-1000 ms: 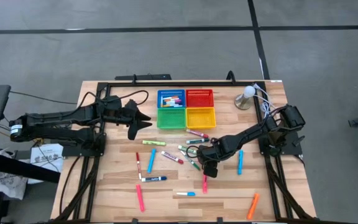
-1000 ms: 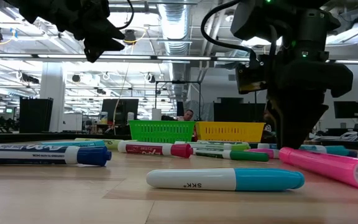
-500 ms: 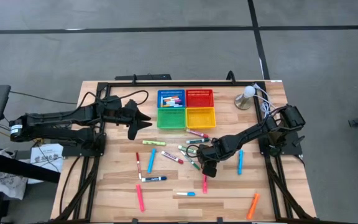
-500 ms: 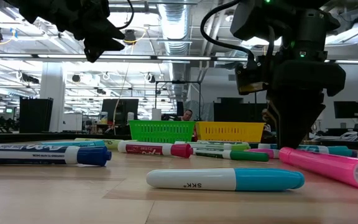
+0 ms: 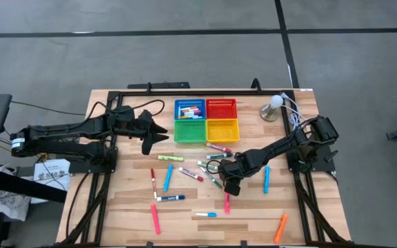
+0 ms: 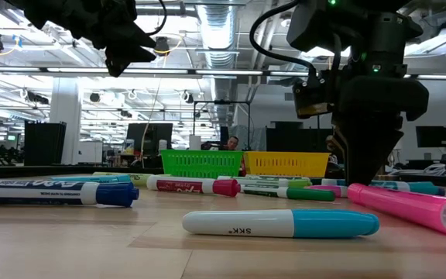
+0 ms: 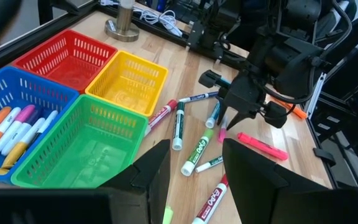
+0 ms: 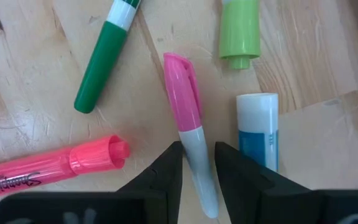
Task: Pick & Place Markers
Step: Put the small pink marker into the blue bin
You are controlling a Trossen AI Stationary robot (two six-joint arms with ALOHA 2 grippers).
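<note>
Markers of many colours lie scattered flat on the wooden table. My right gripper points steeply down among them, its fingers on either side of a white-barrelled marker with a pink cap, not yet shut on it. My left gripper hovers open and holds nothing, above the table left of the baskets; its own view shows the gap between its fingers. In the low view the right gripper reaches down to the tabletop. My right gripper stands part open around the pink-capped marker's white barrel, below the cap. The fingers come from above, pointing down, and lie across the marker. The marker lies flat on the table.
Blue, red, green and yellow baskets stand at the far middle; the blue one holds several markers. Close around the right gripper lie a pink highlighter, a green marker and a blue-and-white one.
</note>
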